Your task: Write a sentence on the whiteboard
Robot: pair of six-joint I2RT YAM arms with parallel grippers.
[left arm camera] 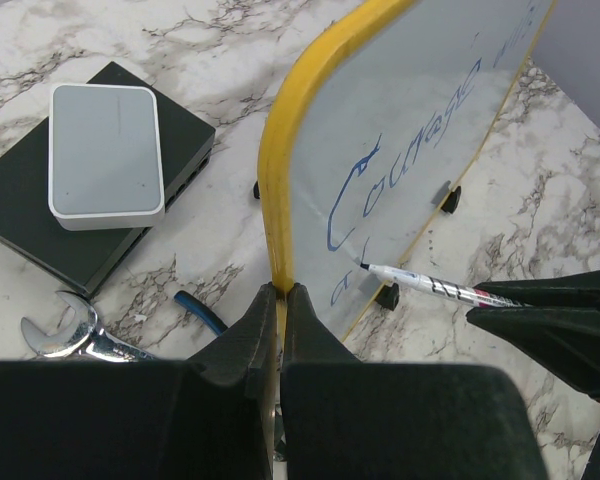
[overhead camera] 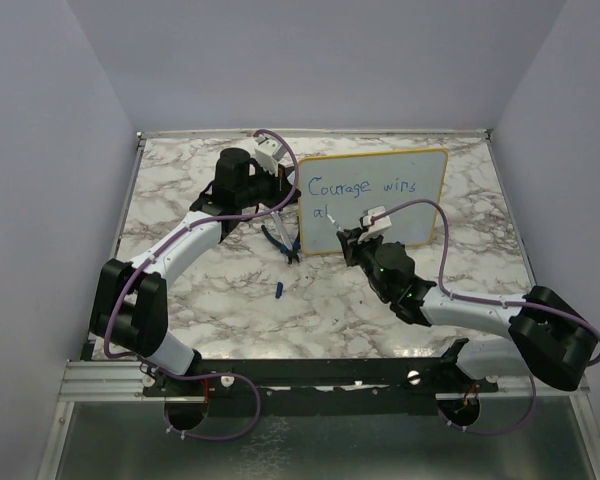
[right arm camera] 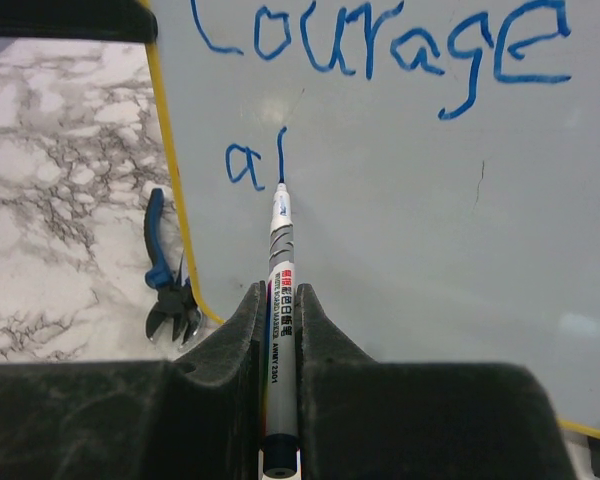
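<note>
The whiteboard, white with a thin yellow frame, stands tilted at the back middle of the table. It reads "Courage wins" in blue, with "al" begun on a second line. My left gripper is shut on the board's yellow left edge. My right gripper is shut on a white-and-grey marker. The marker's tip touches the board at the foot of the "l". The marker also shows in the left wrist view. In the top view the right gripper is in front of the board's lower left.
Blue-handled pliers lie by the board's lower left corner, also in the right wrist view. A blue marker cap lies on the marble. A grey-and-black box and a wrench lie left of the board.
</note>
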